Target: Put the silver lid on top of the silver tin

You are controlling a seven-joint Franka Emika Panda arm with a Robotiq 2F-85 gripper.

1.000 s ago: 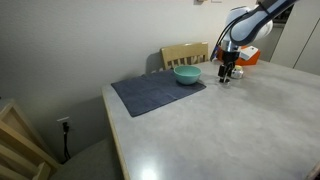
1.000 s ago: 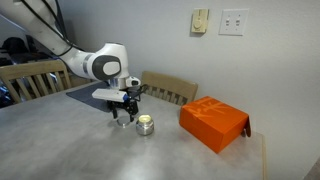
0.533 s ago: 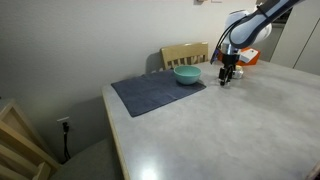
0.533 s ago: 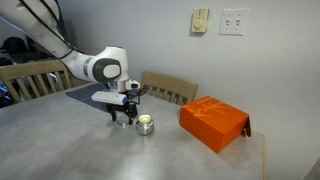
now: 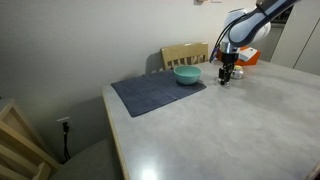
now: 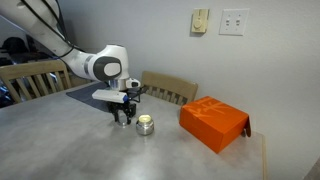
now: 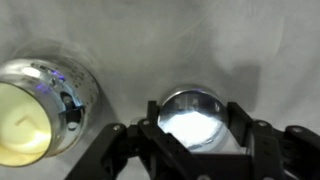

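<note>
In the wrist view the silver lid point(image 7: 195, 118), a shiny flat disc, lies on the grey table between the two black fingers point(image 7: 243, 128). My gripper point(image 7: 195, 126) is closing around the lid, still partly open, with the fingers at its left and right edges. The silver tin point(image 7: 35, 110) stands just to the left of the lid, open, with a pale inside. In an exterior view the gripper point(image 6: 122, 118) is down at the table surface right beside the tin point(image 6: 145, 124). In an exterior view the gripper point(image 5: 227, 78) hides the lid but not the tin.
An orange box point(image 6: 213, 122) sits on the table beyond the tin. A teal bowl point(image 5: 187, 74) rests on a dark mat point(image 5: 157, 93) near the gripper. A wooden chair point(image 5: 185, 53) stands behind the table.
The arm stays in nearly the same place, low at the table beside the tin. The fingers have drawn in around the lid.
</note>
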